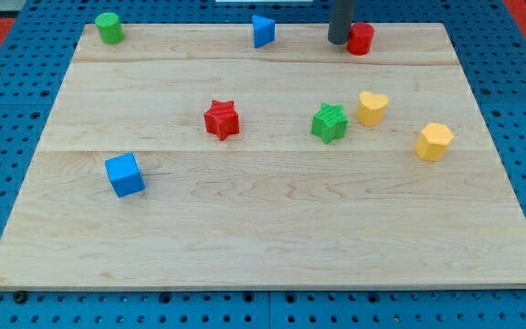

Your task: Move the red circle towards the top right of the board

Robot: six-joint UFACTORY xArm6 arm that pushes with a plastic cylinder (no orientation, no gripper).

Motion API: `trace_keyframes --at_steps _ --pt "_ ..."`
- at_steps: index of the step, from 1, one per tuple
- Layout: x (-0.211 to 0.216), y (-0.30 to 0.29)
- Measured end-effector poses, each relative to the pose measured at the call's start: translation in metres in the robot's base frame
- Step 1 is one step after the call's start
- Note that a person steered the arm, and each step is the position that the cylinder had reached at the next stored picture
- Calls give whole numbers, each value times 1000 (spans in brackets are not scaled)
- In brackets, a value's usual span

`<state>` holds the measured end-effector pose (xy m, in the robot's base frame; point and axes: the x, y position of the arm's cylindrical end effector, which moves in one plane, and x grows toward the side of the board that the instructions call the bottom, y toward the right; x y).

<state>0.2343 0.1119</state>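
Note:
The red circle (pixel 362 38) is a short red cylinder near the top edge of the wooden board (pixel 263 228), right of centre. My tip (pixel 339 40) stands just at its left side, touching it or nearly so. The dark rod rises out of the view's top.
A blue block (pixel 262 30) sits at the top centre and a green cylinder (pixel 110 27) at the top left. A red star (pixel 221 120), green star (pixel 330 122), yellow heart (pixel 372 107) and yellow block (pixel 434 141) lie mid-board. A blue cube (pixel 124 175) lies at the left.

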Motion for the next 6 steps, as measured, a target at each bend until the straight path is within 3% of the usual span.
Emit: trace_keyframes --at_steps 2,6 --pt "10 19" --pt "-30 25"
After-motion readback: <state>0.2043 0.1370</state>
